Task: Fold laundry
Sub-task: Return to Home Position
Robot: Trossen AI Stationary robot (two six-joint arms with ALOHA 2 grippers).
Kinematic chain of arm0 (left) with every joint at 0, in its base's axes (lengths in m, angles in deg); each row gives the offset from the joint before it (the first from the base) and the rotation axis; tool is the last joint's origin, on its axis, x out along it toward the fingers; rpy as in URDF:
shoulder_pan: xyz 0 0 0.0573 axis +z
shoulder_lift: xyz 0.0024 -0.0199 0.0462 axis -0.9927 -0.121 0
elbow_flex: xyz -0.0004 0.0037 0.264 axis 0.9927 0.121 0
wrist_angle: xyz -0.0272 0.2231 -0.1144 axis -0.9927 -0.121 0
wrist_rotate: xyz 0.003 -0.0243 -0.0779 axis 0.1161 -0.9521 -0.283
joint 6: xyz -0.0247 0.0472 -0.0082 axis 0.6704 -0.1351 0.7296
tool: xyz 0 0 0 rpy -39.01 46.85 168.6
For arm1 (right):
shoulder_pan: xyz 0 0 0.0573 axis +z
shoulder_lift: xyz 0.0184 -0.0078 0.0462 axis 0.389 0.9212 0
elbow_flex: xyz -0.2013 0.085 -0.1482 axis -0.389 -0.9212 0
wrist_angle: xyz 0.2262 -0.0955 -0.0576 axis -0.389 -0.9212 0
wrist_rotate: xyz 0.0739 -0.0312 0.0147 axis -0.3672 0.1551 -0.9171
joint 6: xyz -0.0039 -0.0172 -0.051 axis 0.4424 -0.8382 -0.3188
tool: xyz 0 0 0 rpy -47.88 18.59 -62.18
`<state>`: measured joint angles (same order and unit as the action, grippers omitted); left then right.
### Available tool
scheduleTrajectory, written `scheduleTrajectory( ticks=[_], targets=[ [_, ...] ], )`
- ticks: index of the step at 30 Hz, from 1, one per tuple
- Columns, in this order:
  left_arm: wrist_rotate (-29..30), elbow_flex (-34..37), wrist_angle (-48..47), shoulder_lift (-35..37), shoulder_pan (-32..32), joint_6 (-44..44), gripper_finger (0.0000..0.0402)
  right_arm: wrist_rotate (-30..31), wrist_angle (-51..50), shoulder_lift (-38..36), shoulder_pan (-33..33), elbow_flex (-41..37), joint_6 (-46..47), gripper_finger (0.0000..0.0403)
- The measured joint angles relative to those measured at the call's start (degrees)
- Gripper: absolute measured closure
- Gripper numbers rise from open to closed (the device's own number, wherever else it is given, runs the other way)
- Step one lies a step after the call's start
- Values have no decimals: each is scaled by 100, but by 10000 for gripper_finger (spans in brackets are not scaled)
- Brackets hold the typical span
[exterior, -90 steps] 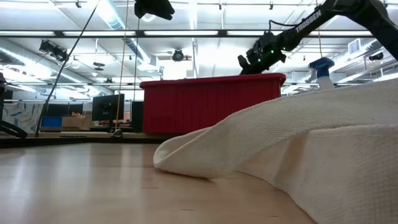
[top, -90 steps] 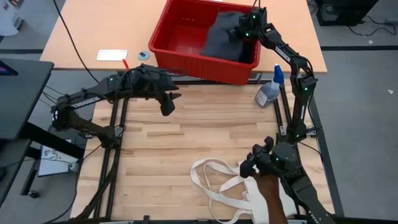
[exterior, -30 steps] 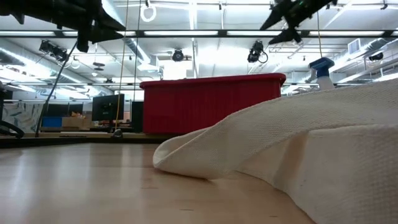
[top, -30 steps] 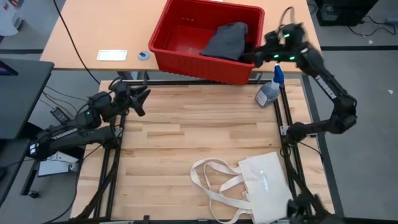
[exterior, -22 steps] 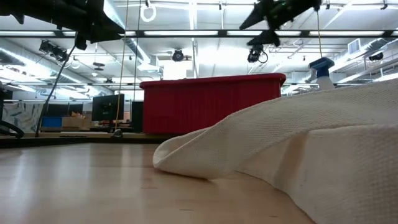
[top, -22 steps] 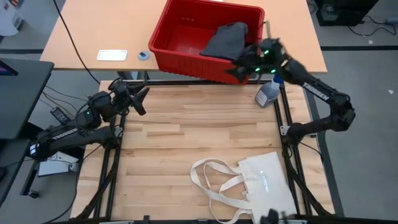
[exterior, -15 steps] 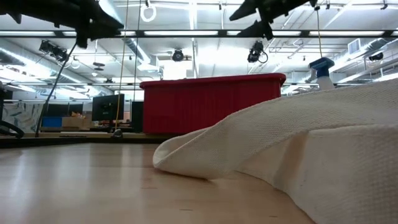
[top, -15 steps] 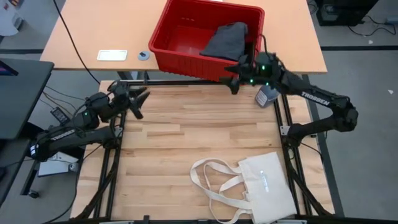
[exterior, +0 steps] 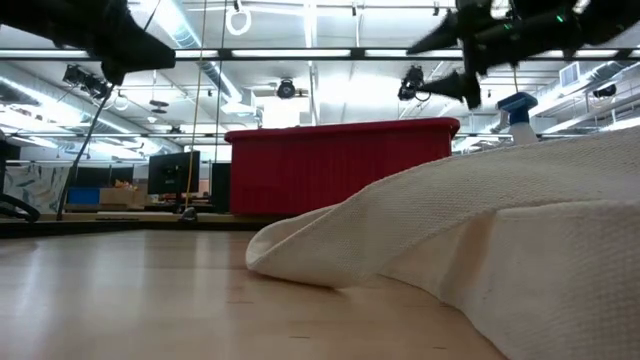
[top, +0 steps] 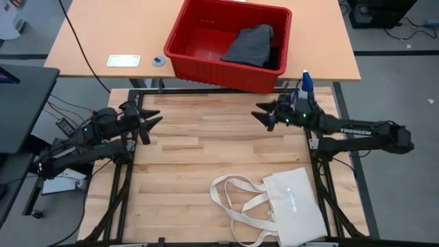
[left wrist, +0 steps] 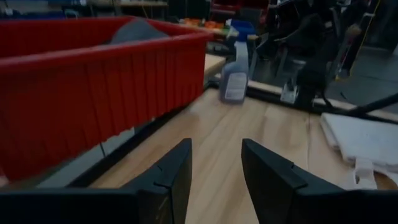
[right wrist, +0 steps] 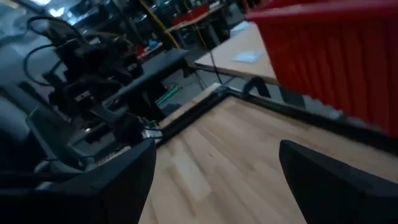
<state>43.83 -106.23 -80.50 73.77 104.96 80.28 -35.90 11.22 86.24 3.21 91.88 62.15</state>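
A dark grey garment [top: 250,44] lies crumpled in the right half of a red bin [top: 206,65] on the far side table; its top shows over the bin wall in the left wrist view [left wrist: 134,30]. No other laundry shows. My left gripper [top: 152,123] hovers open over the table's far left, pointing right, nothing between its fingers [left wrist: 214,144]. My right gripper [top: 259,113] hovers open over the far right part of the table, pointing left, fingers wide apart [right wrist: 216,149].
A cream tote bag [top: 291,202] with long handles lies flat at the near right of the wooden table. A spray bottle [top: 305,84] stands at the far right corner beside my right arm. A white card [top: 123,60] lies left of the bin. The table's middle is bare wood.
My right gripper has swung from above the bin's right end toward the near edge and now hovers over the table's far right, pointing left. My left gripper has dropped a little toward the near-left. The right has opened, the left stays part open; the garment has not moved.
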Motion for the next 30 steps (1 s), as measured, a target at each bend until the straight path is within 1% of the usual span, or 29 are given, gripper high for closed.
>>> scheduleTrajectory(
  ticks=[5,9,10,12,16,18,21,22,25,30],
  targets=[
    [2,4,-84,27,2,111,258,524,866,-519,328,-1008,443,56],
    [5,6,-47,27,2,157,258,949,1096,-856,523,-1620,637,56],
    [5,56,123,27,2,179,258,1012,1206,-950,560,-1752,733,56],
    [-3,399,991,34,-3,385,258,1129,1434,-1124,647,-2082,910,56],
    [-108,1513,3123,-12,-105,970,258,1316,2050,-1415,808,-2717,1156,56],
    [-124,2047,3844,16,-197,1399,258,1386,2282,-1542,884,-3010,1267,56],
    [-133,2674,4550,19,-383,1966,258,1504,1901,-1663,977,-3036,1188,56],
    [-127,2815,4619,18,-450,2096,258,1550,1971,-1669,991,-3037,1125,56],
    [-135,2791,4172,0,-579,2151,257,1569,1962,-1669,1001,-3041,1013,56],
    [-133,2802,4274,23,-616,2082,258,1555,1940,-1668,999,-3041,994,56]
  ],
)
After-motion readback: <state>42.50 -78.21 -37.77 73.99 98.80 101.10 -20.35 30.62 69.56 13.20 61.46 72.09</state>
